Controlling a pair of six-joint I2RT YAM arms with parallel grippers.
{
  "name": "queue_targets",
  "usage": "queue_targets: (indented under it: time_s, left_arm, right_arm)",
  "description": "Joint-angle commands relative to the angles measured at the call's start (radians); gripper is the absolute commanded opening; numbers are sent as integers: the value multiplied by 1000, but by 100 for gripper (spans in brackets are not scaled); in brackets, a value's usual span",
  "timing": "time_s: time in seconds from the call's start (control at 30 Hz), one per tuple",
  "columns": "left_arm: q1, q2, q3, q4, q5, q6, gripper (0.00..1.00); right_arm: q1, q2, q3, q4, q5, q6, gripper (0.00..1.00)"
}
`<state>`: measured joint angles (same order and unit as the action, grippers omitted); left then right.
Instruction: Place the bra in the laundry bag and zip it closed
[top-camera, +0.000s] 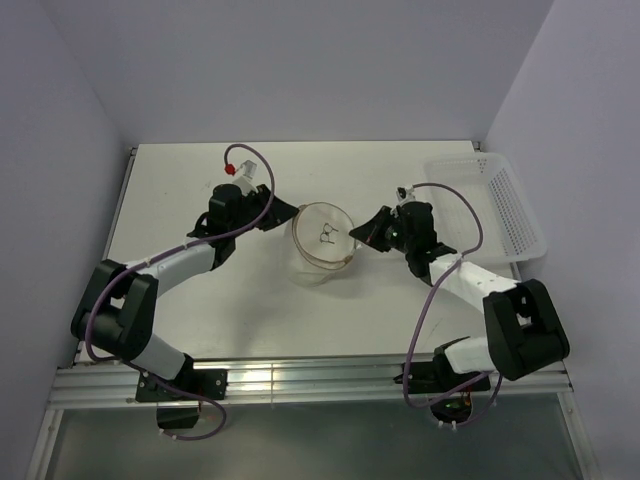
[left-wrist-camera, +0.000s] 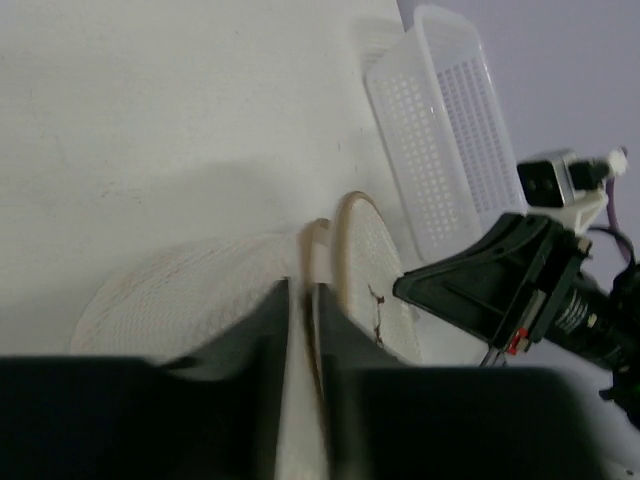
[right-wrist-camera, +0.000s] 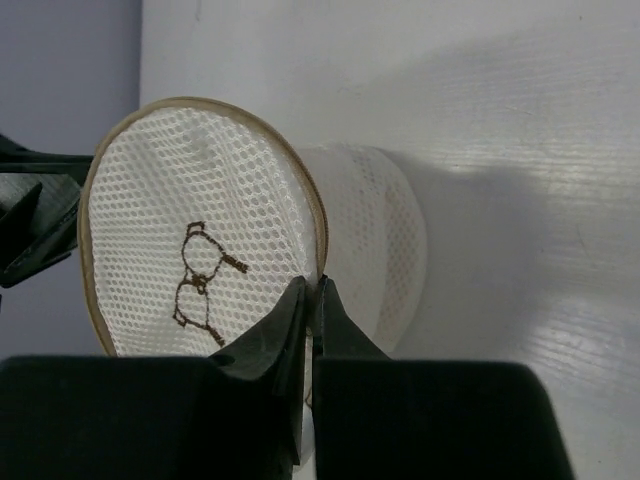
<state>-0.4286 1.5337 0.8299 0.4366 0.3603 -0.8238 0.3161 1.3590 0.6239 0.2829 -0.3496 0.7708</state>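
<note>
Two grippers bracketed the laundry bag (top-camera: 322, 242) in the top external view. The bag stood near the middle of the table (top-camera: 190, 180). The left gripper (top-camera: 283, 213) met its far-left edge and the right gripper (top-camera: 363, 236) its right edge. A perforated basket (top-camera: 498, 205) sat well apart at the table's right side. No bra lay loose on the table, and through the mesh I could not tell whether it was inside.

From the left wrist, the left gripper (left-wrist-camera: 303, 300) was slightly open and opening, with a strip of pale fabric and the tan rim between its fingers. The mesh drum (left-wrist-camera: 170, 305) bulged to the left of them. The right gripper (left-wrist-camera: 410, 287) pointed in from the opposite side.

From the right wrist, the right gripper (right-wrist-camera: 312, 297) was pinched tight on the lower edge of the tan rim. The round face was tilted towards the camera and showed the small dark bra symbol (right-wrist-camera: 203, 275). The mesh looked thin, translucent and soft, and would likely buckle under a pull.

This looked like the zipping stage. One arm would need to anchor the rim while the other drew the slider around it. I could not make out the zip pull.
</note>
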Motion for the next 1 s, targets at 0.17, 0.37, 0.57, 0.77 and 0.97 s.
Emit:
queue_targets:
  time_s: [0.17,0.37,0.57,0.77,0.97]
  left_arm:
    - [-10,-272,43,-232,-318,37,71]
    - [-320,-519,-59,-501,-615,-18,49]
    - [-590,-566,-236,-361,-702,-276,36]
    - [-757,-460,-181,-339,-863,-331,40]
    - [-760,-382,-186,-251,-886,-380,49]
  right_arm:
    - [52,-205,-59,84,148,85,0]
    - [204,-227,-21,12,423,108,0]
    - [299,-202,-46,91,514,205,0]
    - [350,-225,-88,98,572,228,0]
    - [371,-268,-134,99,578,222,0]
